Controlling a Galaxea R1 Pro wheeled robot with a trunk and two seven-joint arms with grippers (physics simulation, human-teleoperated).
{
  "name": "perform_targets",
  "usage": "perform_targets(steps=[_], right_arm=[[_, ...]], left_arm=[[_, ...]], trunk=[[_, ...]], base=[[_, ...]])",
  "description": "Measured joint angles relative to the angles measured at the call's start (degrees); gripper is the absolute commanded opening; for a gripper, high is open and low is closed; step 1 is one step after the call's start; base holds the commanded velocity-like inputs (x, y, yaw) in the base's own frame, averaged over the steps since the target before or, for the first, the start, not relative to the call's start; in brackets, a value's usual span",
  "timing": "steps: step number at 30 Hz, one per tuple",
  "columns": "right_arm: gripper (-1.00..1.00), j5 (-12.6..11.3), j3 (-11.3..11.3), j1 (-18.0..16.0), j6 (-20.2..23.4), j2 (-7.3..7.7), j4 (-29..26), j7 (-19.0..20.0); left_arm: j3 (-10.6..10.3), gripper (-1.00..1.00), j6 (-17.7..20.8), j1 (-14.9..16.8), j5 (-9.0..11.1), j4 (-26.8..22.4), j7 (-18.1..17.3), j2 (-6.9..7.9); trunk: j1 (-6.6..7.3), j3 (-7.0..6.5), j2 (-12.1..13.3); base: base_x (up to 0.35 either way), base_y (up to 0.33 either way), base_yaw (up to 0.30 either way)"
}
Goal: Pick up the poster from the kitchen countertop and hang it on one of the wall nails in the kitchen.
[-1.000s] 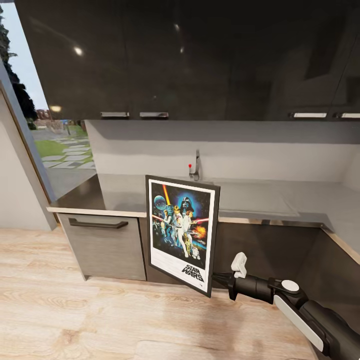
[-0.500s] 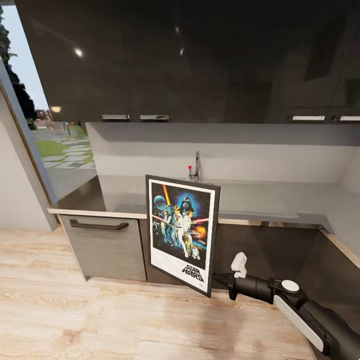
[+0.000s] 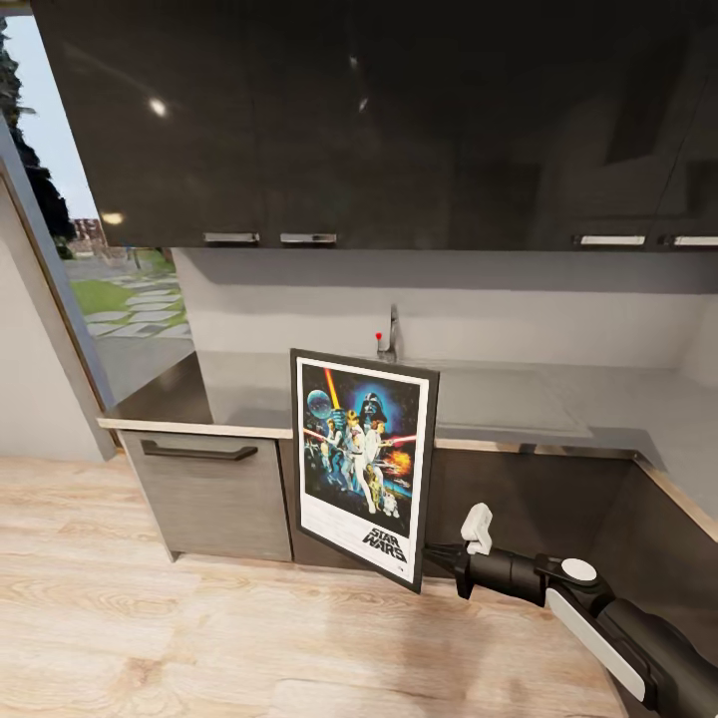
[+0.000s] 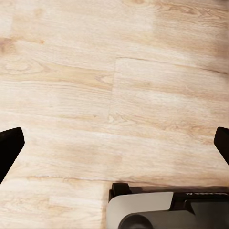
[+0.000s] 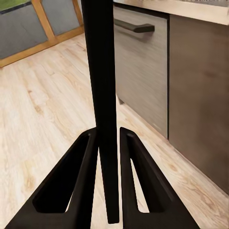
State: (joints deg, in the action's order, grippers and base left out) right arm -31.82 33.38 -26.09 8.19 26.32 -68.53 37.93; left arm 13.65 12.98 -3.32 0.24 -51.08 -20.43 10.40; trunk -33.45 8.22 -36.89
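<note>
Just one poster (image 3: 363, 465) here, standing upright with its long axis vertical, picture side facing the camera, hanging in the air before the bench's (image 3: 519, 404) front edge. The right gripper (image 3: 431, 554) is clamped tight on its lower right corner. The left gripper (image 4: 114, 143) is spread wide over the floor (image 4: 95, 76).

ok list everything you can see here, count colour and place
poster: one, black frame, blue space scene, upright in front of the cabinets, clamped at its lower right edge
kitchen countertop: one, grey steel, L-shaped, below the wall cabinets
tap: one, grey, at the back of the countertop
wall cabinets: a row, glossy black, top
drawer front: one, grey-brown, dark handle, left
floor: pale wood planks
right gripper: black jaws shut on the poster's edge
left gripper: black jaws wide apart, over the floor
</note>
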Motion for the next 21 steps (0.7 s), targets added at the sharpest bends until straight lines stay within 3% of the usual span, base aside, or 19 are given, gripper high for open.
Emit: perform_targets(steps=[21], right_arm=[[-1.0, 0.0, 0.0, 0.0, 0.0, 0.0, 0.0, 0.0]], left_arm=[[0.0, 1.0, 0.0, 0.0, 0.0, 0.0, 0.0, 0.0]], trunk=[[4.62, -3.79, 8.4]], base=[[0.0, 0.0, 0.0]])
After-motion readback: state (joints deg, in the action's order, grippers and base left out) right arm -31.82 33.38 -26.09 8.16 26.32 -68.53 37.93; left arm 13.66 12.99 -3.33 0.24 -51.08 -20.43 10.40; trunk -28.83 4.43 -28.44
